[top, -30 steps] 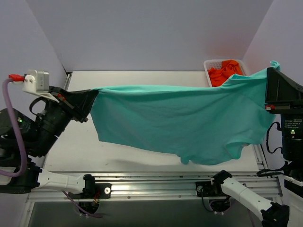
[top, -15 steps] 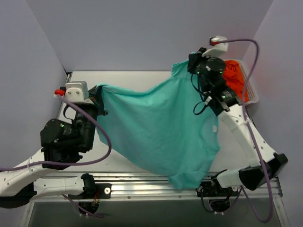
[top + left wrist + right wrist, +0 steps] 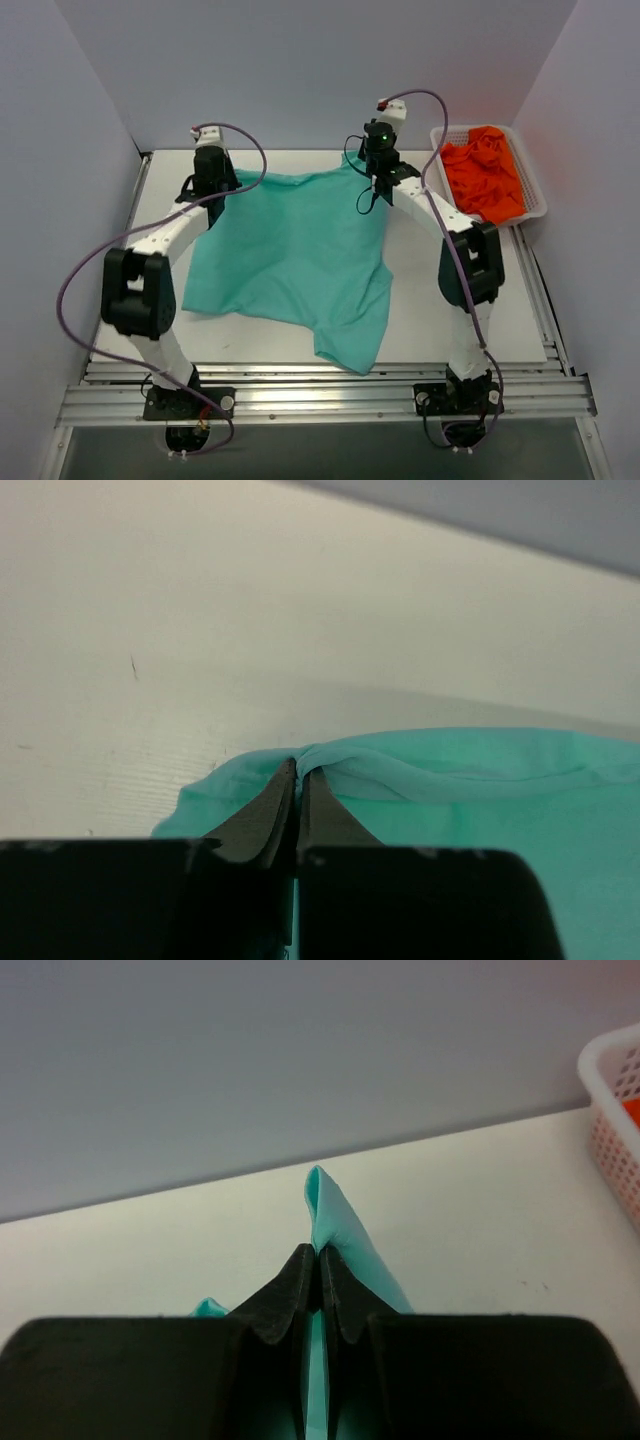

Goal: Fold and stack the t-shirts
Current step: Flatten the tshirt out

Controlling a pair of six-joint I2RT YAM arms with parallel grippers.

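The teal tee [image 3: 290,250] lay spread over the middle of the worktop [image 3: 450,335], its far edge drawn out between the two arms near the back of the worktop; the left arm [image 3: 165,235] reached to the tee's far left corner and the right arm [image 3: 430,205] to its far right corner; the left jaws were pressed together on a bunched fold of that edge, and in the left wrist view the cloth [image 3: 470,770] ran off to the right from the pinch, with bare worktop beyond; the right jaws were likewise clamped tight on the cloth, and in the right wrist view a small peak of teal [image 3: 325,1210] stood up just past the tips, tilted a little to the left; whether the pinched edge touched the worktop could not be told; the rest of the tee lay rumpled rather than square, its left side sloping down toward the left arm's elbow and a long flap reaching the worktop's near edge, right of centre; the orange tees [image 3: 485,175] sat heaped in a white basket [image 3: 441,133] at the far right corner, beside the right arm and apart from the teal tee; that basket's corner [image 3: 612,1110] showed at the right edge of the right wrist view.
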